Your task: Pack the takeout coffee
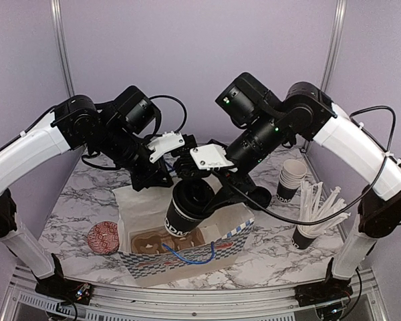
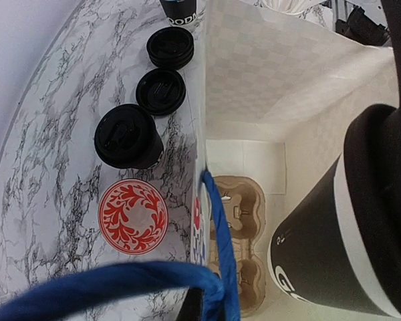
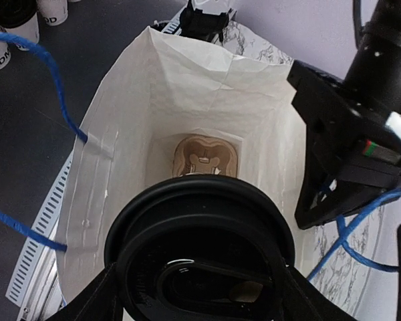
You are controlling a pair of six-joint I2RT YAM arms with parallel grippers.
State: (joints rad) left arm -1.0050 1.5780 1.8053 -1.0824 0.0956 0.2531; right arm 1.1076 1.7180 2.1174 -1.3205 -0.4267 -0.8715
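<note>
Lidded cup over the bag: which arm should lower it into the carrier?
Right. The right gripper grips the cup above the carrier in the open bag; the left gripper is pinching the blue handle.

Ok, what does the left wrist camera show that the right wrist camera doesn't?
Only the left wrist: the red patterned bowl on the marble table, and the held cup from its lettered side. Only the right wrist: the top of that cup's lid. Both: the white bag from inside, the cardboard carrier at its bottom, a blue handle.
</note>
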